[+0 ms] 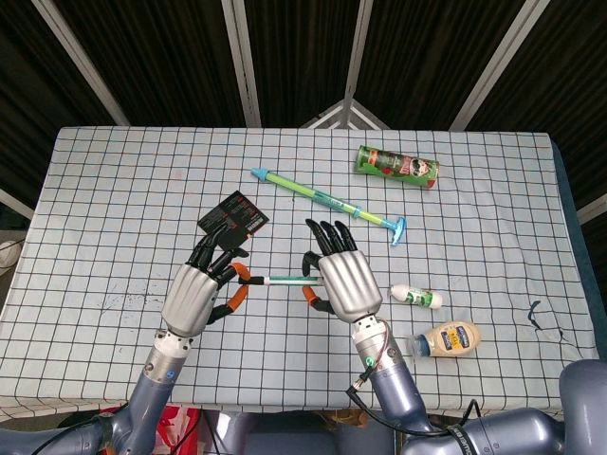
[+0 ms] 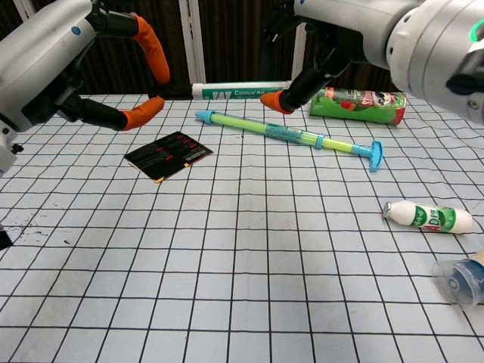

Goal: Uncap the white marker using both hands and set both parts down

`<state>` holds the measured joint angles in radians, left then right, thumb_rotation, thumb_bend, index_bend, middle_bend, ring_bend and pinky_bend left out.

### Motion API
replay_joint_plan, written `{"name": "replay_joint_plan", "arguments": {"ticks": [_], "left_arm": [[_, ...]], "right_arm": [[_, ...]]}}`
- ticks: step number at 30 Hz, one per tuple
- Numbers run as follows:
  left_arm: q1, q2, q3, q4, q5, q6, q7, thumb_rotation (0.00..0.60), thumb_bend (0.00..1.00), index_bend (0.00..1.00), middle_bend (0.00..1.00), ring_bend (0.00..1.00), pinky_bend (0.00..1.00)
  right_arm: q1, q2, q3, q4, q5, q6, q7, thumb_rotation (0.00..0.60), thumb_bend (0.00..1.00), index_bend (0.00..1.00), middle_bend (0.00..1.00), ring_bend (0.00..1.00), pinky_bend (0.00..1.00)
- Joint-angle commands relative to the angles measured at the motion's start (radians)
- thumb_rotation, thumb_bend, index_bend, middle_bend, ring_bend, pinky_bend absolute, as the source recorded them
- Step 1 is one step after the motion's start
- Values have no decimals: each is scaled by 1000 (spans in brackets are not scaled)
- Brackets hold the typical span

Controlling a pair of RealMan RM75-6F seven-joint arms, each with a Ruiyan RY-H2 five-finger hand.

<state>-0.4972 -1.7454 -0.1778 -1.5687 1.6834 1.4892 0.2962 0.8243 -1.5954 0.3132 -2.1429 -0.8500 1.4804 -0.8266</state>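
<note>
While the right hand holds the white marker level, the left hand closes its fingers around its capped end. Uncapping looks unstarted; next, I judge, the left fingers must pull off the cap.

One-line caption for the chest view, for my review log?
Right hand holds the white marker level above the checked table while the left hand closes around its capped end.
</note>
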Motion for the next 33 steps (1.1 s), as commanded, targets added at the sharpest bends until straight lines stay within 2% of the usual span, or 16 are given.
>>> {"name": "replay_joint_plan", "arguments": {"ticks": [1,5,19,33], "left_arm": [[-2,0,-2,5,1,4,-12,600,464,464,306,8,126],[-2,2,0,9,0,2,-14,600,464,453,306,8,126],[-15,-8,-3,23,-3,-6,-5,600,464,518,331,8,126],[-24,-16,-12,28,-27,-22,6,600,465,506,330,8,126]], "right_arm": [[-1,1,0,-1,0,0,0,600,461,699,75,71,35],[0,1,1,1,2,0,-1,600,462,699,75,71,35],[1,-2,1,5,1,-3,3,600,461,706,75,72,35],[-8,9,-4,5,-3,-6,17,600,461,706,75,74,35]]}}
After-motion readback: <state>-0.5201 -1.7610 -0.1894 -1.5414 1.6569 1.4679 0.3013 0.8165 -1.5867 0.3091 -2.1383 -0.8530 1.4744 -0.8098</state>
